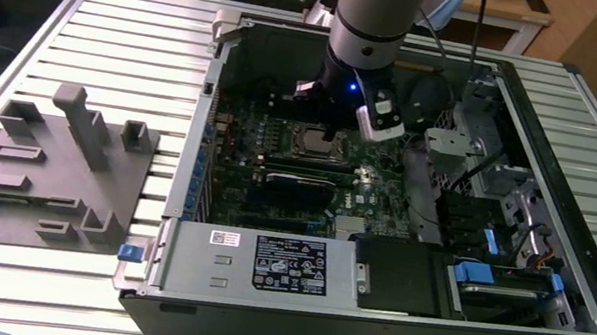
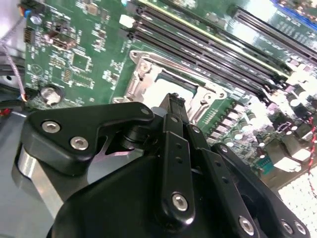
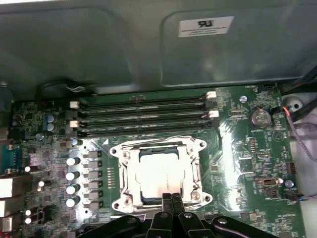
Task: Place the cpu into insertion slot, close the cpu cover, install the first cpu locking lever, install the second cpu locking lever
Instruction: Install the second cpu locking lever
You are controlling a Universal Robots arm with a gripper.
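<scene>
The cpu (image 3: 158,173) lies flat in the insertion slot (image 3: 130,197), its silvery top showing through the window of the cpu cover (image 3: 125,166). The cover lies down over the socket. In the exterior view the socket (image 1: 318,144) sits mid-board under the arm. My gripper (image 3: 171,196) is shut with nothing between its fingers, and its tip stands at the edge of the cover. In the second wrist view the gripper (image 2: 173,97) points at the cover (image 2: 143,74). Whether the tip touches the metal cannot be told.
The green motherboard (image 1: 275,164) lies inside an open computer case (image 1: 201,120). Long black memory slots (image 3: 143,116) run beside the socket. A power supply box (image 1: 262,262) and drive bays (image 1: 503,281) fill the case's near side. A grey fixture plate (image 1: 49,169) lies at the exterior view's left.
</scene>
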